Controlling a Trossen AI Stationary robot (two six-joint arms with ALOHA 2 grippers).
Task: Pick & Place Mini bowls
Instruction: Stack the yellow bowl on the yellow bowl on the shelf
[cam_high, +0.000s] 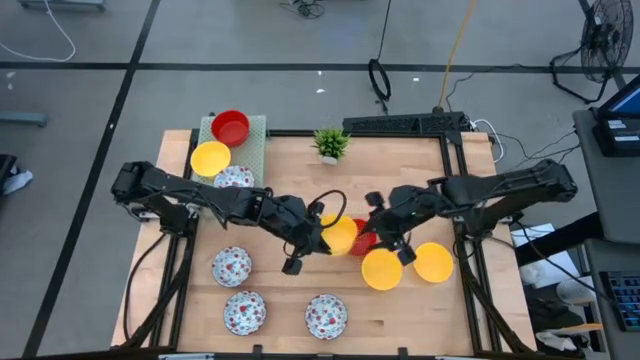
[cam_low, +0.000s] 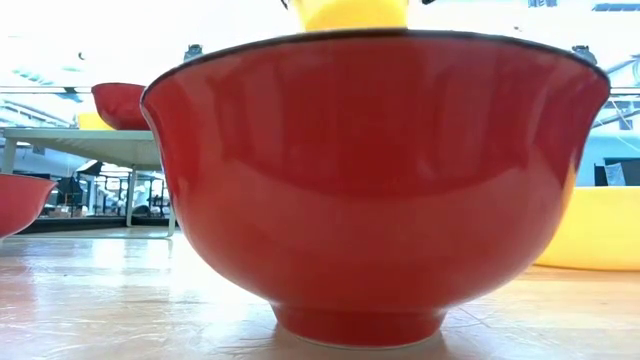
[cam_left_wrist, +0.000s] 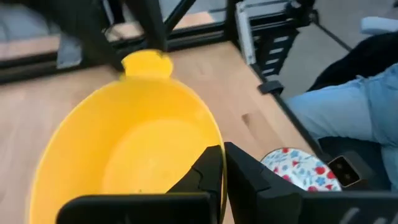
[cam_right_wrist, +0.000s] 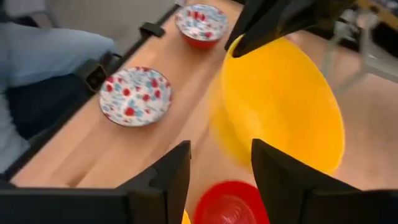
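Observation:
My left gripper (cam_high: 322, 240) is shut on a plain yellow mini bowl (cam_high: 340, 234), held above mid-table. Just right of it a red bowl (cam_high: 364, 241) stands on its foot on the wood; it fills the low view (cam_low: 375, 180), with the yellow bowl (cam_low: 350, 12) showing above its rim. My right gripper (cam_high: 380, 232) hovers open beside both bowls, nothing between its fingers (cam_right_wrist: 177, 171). Two more yellow bowls (cam_high: 381, 269) (cam_high: 433, 262) rest on the table to the right. My left gripper pinches the yellow bowl's rim (cam_left_wrist: 214, 140), one finger (cam_left_wrist: 205, 174) inside the bowl and the other (cam_left_wrist: 252, 177) outside its wall. The fingers come slanting down from the table's left. The bowl is lifted clear of the table and tilted.
Three floral bowls (cam_high: 232, 265) (cam_high: 244, 312) (cam_high: 325, 315) sit near the front edge. At the back left a green mat (cam_high: 255, 130) carries a red bowl (cam_high: 230, 127), with a yellow one (cam_high: 210, 158) and a floral one (cam_high: 234, 178) beside it. A potted plant (cam_high: 331, 143) stands at the far edge. A person sits beyond the near edge (cam_right_wrist: 43, 50).

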